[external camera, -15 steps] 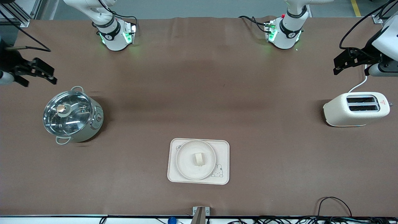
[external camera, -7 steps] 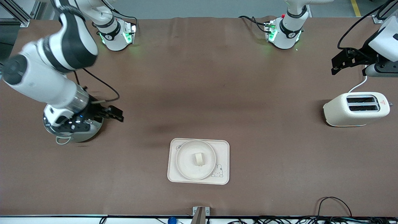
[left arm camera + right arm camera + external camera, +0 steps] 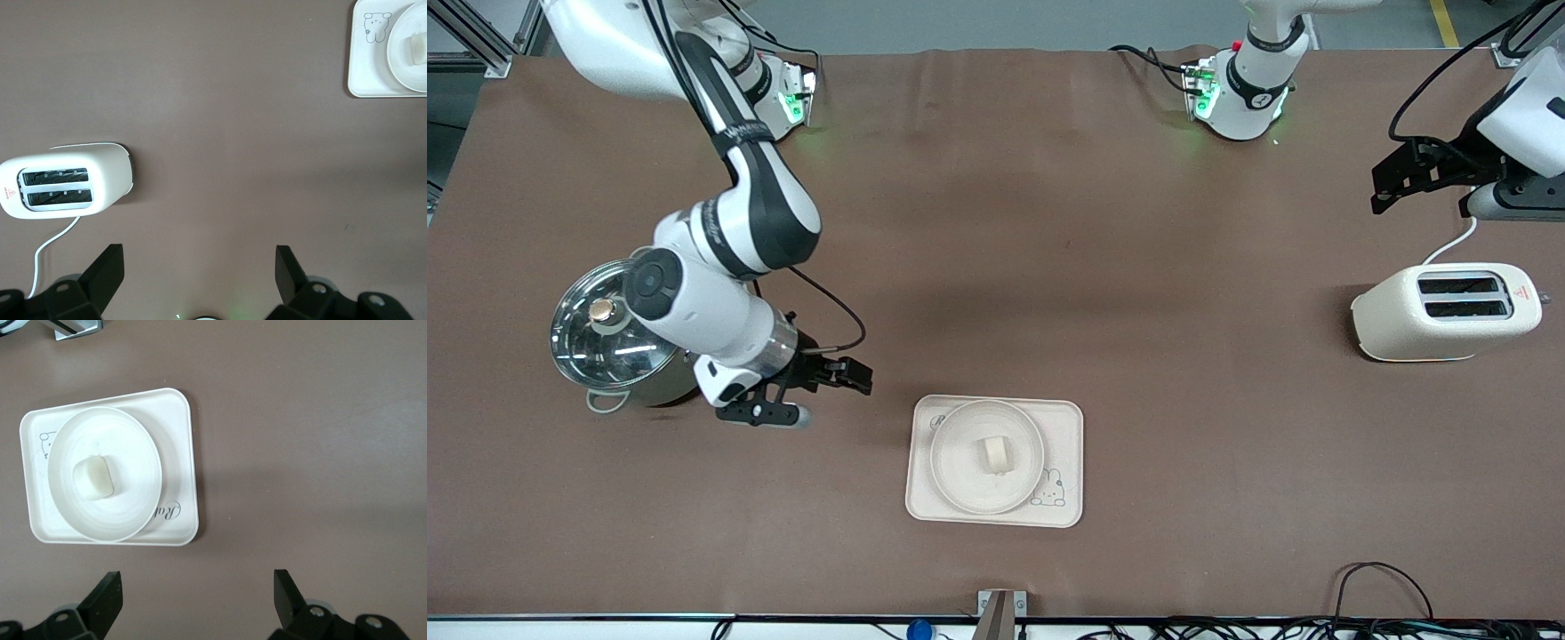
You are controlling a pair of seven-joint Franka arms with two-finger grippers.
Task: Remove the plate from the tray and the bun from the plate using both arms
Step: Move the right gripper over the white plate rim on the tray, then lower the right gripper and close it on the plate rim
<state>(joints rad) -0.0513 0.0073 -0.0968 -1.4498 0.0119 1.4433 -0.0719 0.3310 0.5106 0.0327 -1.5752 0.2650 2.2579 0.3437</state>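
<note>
The cream tray (image 3: 1064, 425) lies near the front edge of the table, mid-width. The round plate (image 3: 960, 480) sits on it, and the small pale bun (image 3: 997, 453) rests on the middle of the plate. My right gripper (image 3: 848, 377) is open and empty over bare table between the pot and the tray. Its wrist view shows the tray (image 3: 181, 440), plate (image 3: 133, 447) and bun (image 3: 92, 477) ahead of the open right gripper (image 3: 197, 600). My left gripper (image 3: 1398, 182) is open and empty over the table above the toaster, at the left arm's end. It waits there.
A steel pot with a glass lid (image 3: 609, 338) stands at the right arm's end, partly covered by the right arm. A cream toaster (image 3: 1445, 311) with a white cord stands at the left arm's end; it also shows in the left wrist view (image 3: 63, 181). Cables lie along the front edge.
My right arm has swung in from the table's end, over the pot, to a spot beside the tray. The left gripper has barely shifted. Tray, plate and bun have not moved.
</note>
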